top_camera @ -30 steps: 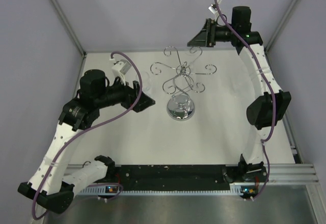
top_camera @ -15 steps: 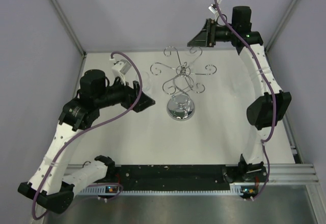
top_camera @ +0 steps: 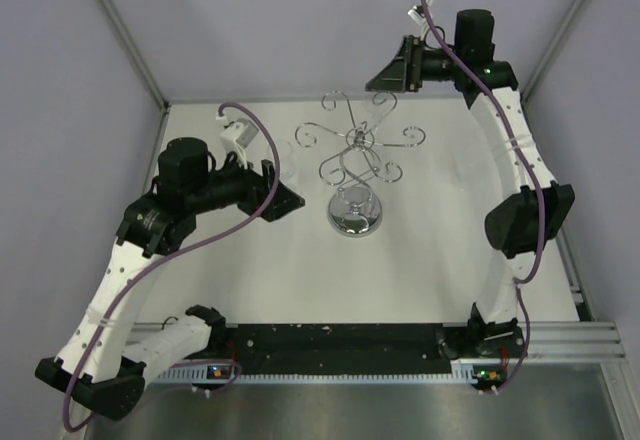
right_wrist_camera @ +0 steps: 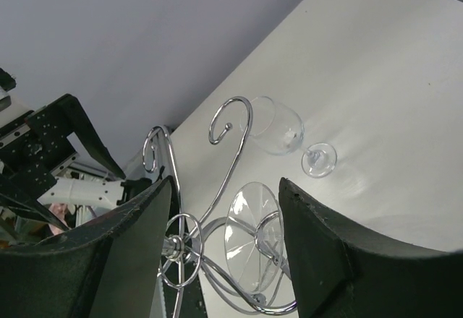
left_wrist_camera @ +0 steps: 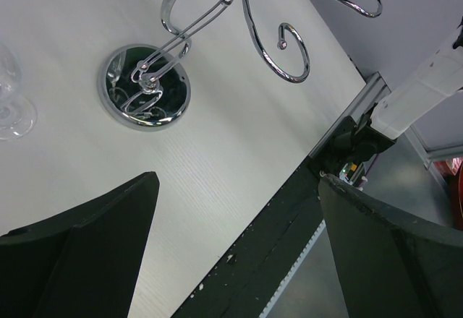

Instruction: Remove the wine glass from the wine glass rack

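Note:
The chrome wine glass rack point(top_camera: 355, 155) stands mid-table on its round mirrored base point(top_camera: 353, 212). In the right wrist view a clear wine glass point(right_wrist_camera: 253, 238) hangs upside down from a rack arm point(right_wrist_camera: 230, 159). Its flat foot faces the camera. My right gripper point(right_wrist_camera: 226, 182) is open, high at the back point(top_camera: 388, 68), and its fingers frame that foot without touching it. A second clear glass point(right_wrist_camera: 278, 126) stands upright on the table beyond the rack. My left gripper point(left_wrist_camera: 237, 176) is wide open and empty. It hovers left of the rack point(top_camera: 285, 195), with the base point(left_wrist_camera: 145, 87) ahead of it.
The standing glass shows at the left edge of the left wrist view point(left_wrist_camera: 11, 105), close to the left gripper. Grey enclosure walls point(top_camera: 300, 20) and metal posts point(top_camera: 125, 35) bound the white table point(top_camera: 400, 270). A black strip point(top_camera: 340, 340) runs along the near edge between the arm bases.

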`<state>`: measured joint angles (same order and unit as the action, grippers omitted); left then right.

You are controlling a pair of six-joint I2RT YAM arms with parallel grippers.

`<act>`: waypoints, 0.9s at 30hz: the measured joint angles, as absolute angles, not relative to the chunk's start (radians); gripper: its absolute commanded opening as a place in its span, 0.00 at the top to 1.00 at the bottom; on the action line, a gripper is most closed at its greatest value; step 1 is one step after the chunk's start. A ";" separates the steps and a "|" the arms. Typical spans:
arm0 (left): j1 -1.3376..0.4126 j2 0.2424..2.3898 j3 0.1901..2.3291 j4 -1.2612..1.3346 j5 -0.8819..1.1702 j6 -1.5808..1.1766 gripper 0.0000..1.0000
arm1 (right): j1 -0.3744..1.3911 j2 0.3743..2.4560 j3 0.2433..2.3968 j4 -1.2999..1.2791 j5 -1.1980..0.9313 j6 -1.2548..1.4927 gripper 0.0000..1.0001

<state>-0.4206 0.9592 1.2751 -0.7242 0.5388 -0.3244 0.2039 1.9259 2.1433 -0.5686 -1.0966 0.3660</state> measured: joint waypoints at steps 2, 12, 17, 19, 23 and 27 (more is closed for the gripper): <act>-0.421 0.959 1.275 -0.725 0.539 -0.324 0.02 | 0.209 1.925 2.143 -0.569 -1.097 0.366 0.39; -0.421 0.957 1.275 -0.725 0.538 -0.324 0.02 | 0.225 1.895 2.112 -0.583 -1.076 0.337 0.41; -0.421 0.957 1.273 -0.725 0.539 -0.324 0.02 | 0.227 1.867 2.107 -0.637 -1.036 0.289 0.45; -0.421 0.955 1.271 -0.725 0.539 -0.324 0.02 | 0.227 1.858 2.107 -0.657 -1.020 0.274 0.45; -0.421 0.947 1.267 -0.725 0.539 -0.324 0.02 | 0.227 1.841 2.091 -0.685 -0.994 0.250 0.49; -0.421 0.943 1.266 -0.725 0.539 -0.324 0.02 | 0.227 1.834 2.074 -0.712 -0.966 0.227 0.64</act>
<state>-0.4206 0.9432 1.2663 -0.7246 0.5388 -0.3241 0.2272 1.8339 2.0735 -0.7120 -0.9665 0.2272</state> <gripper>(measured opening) 0.983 0.465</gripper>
